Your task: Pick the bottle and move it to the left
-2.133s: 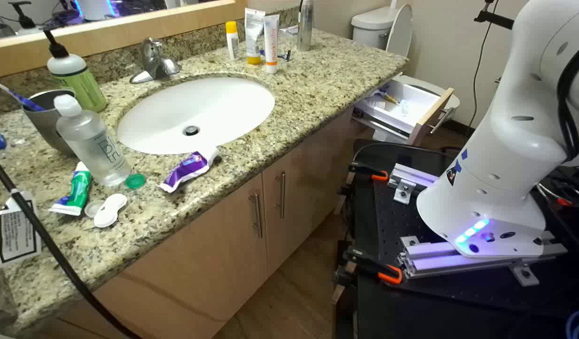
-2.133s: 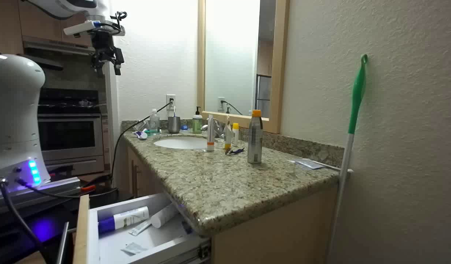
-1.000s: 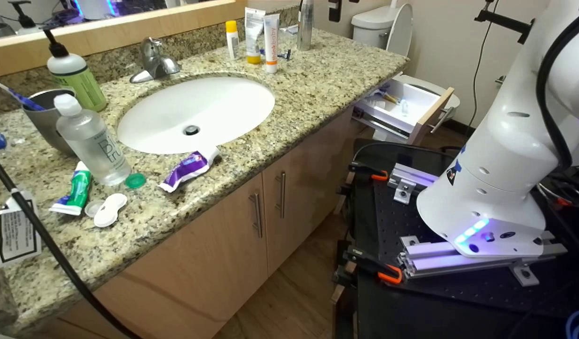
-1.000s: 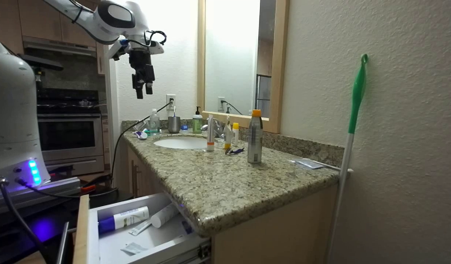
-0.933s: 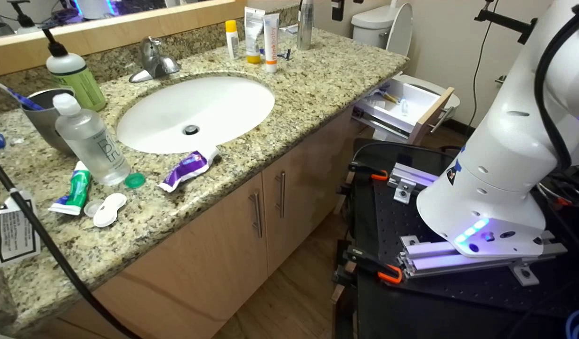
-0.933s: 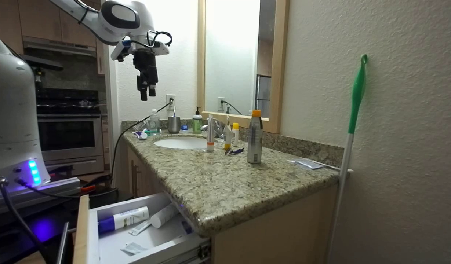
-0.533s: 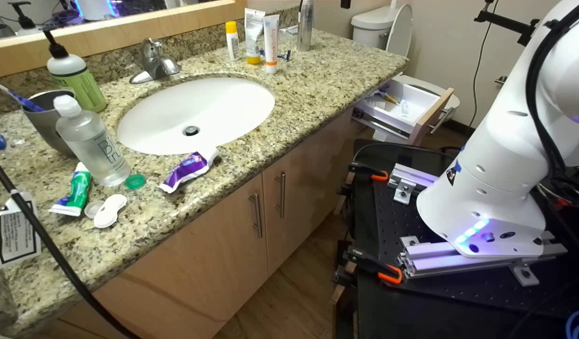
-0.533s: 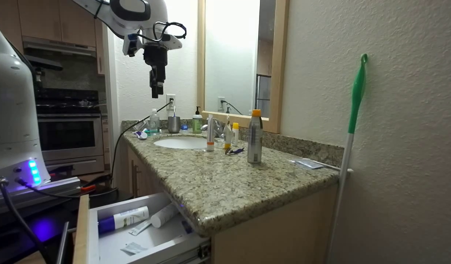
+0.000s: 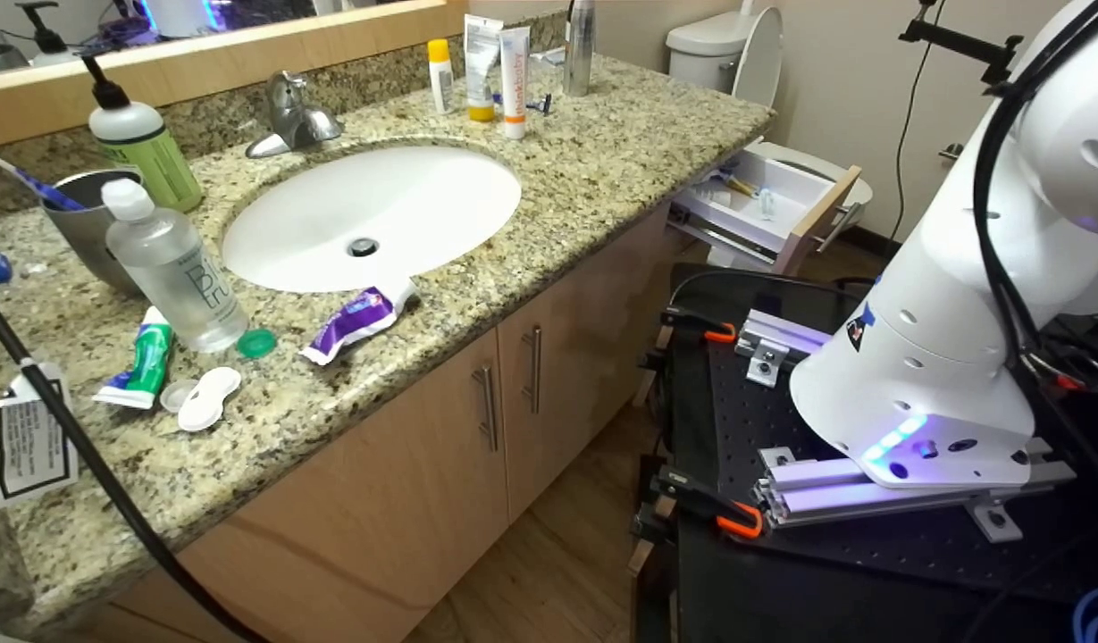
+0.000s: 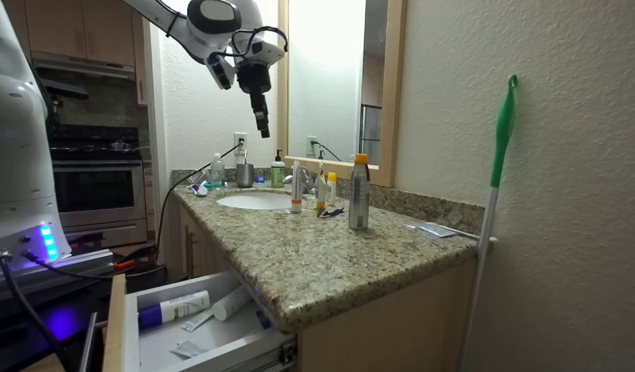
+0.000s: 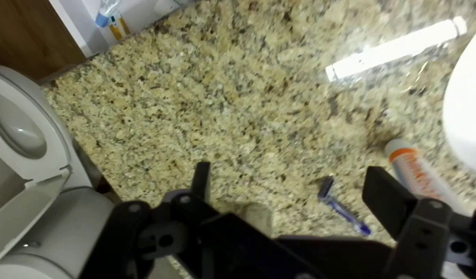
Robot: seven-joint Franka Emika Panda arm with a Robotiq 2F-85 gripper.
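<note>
The bottle (image 10: 358, 201) is a slim grey cylinder with a darker shoulder and an orange cap. It stands upright on the granite countertop (image 10: 296, 248). It also shows in an exterior view (image 9: 579, 54), with its top cut off by the frame edge. In the wrist view a greyish rounded shape, likely the bottle's lower part (image 11: 258, 217), is mostly hidden behind my gripper. My gripper (image 10: 264, 129) hangs above the counter, higher than most items and left of the bottle, tilted. In the wrist view my gripper (image 11: 288, 186) has its fingers wide apart with nothing held.
A white tube with orange print (image 9: 514, 85), another tube (image 9: 481, 71), a yellow-capped stick (image 9: 440, 79) and a blue razor (image 11: 344, 213) lie or stand near the bottle. The sink (image 9: 379, 205), faucet (image 9: 289, 116) and open drawer (image 10: 203, 330) are also in view.
My arm has swung to the right over the counter in an exterior view, towards the bottle, and the gripper has turned and now tilts. The bottle has not moved.
</note>
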